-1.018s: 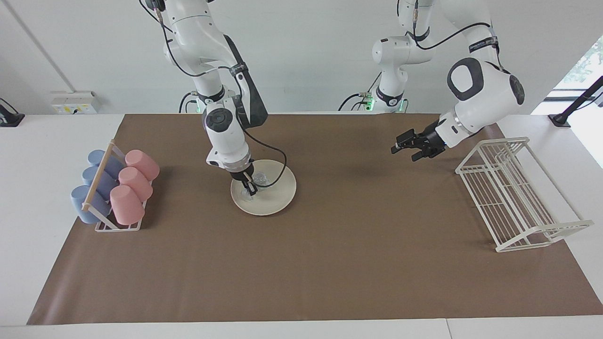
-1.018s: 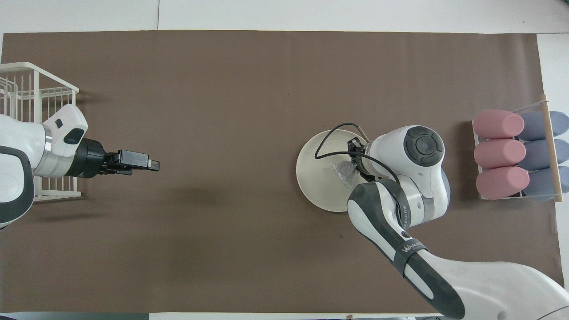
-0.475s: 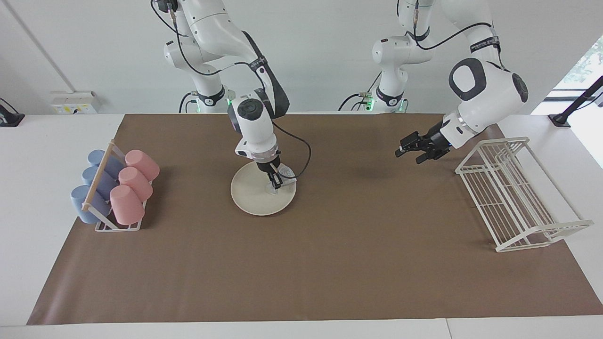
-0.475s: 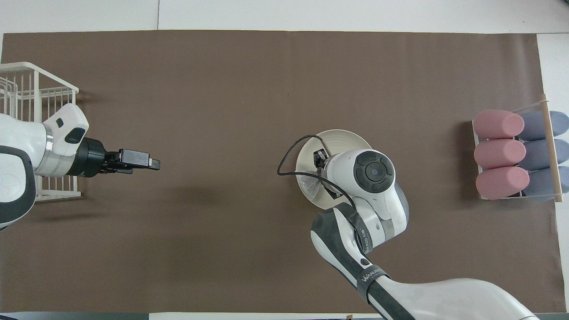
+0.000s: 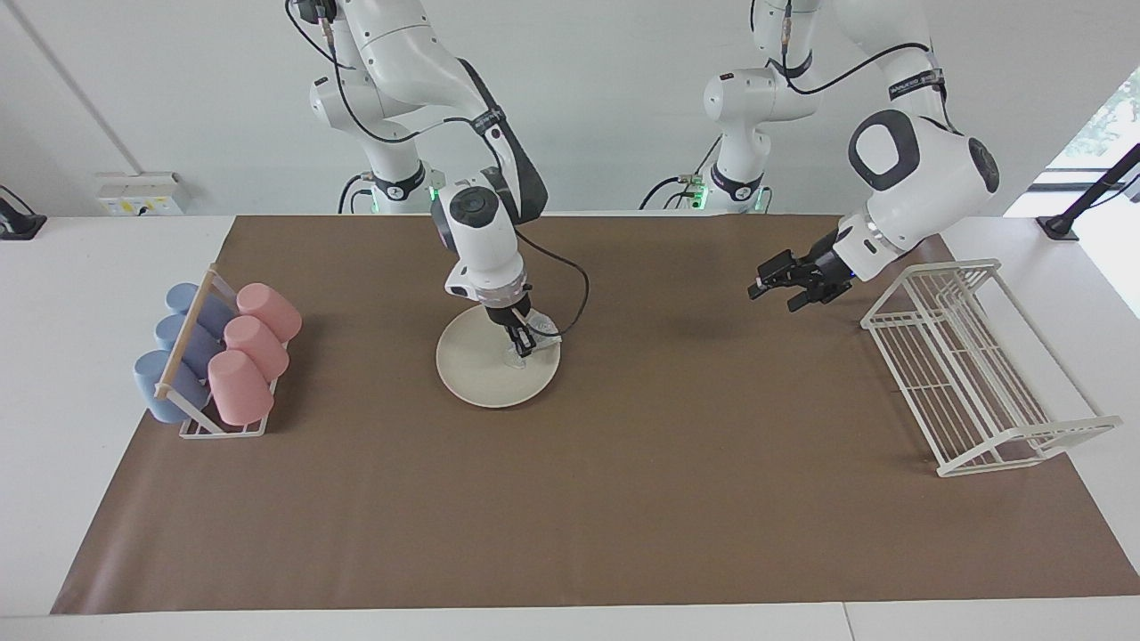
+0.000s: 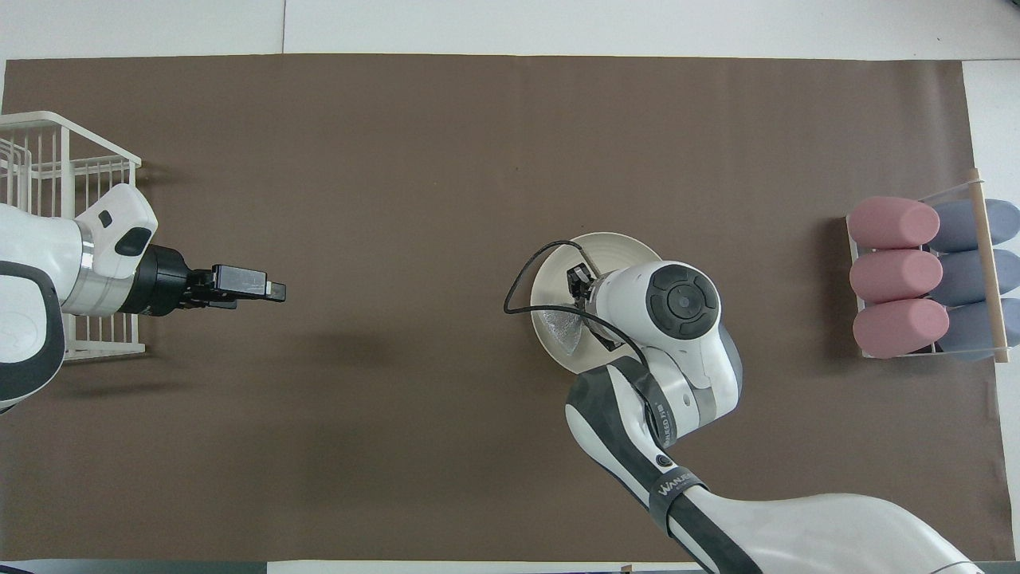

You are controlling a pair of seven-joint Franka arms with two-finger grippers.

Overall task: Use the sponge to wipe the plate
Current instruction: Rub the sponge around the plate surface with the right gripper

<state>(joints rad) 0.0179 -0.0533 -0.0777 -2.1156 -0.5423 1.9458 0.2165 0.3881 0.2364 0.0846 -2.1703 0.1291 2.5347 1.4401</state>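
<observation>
The cream-white plate (image 5: 476, 372) lies on the brown mat, toward the right arm's end of the table. It also shows in the overhead view (image 6: 617, 245), half covered by the right arm. My right gripper (image 5: 519, 344) points down onto the plate and is shut on the silvery mesh sponge (image 5: 540, 326). The sponge (image 6: 561, 328) rests on the plate's edge toward the left arm's end. My left gripper (image 5: 771, 298) is open and empty in the air over the mat beside the wire rack, and it also shows in the overhead view (image 6: 275, 292). The left arm waits.
A white wire rack (image 5: 971, 365) stands at the left arm's end of the table (image 6: 48, 199). A small stand of pink and blue cups (image 5: 223, 356) lying on their sides sits at the right arm's end (image 6: 924, 275). A black cable loops from the right wrist over the plate.
My right gripper has dragged the sponge across the plate, from the cup side to the edge toward the left arm's end. The left arm has barely moved.
</observation>
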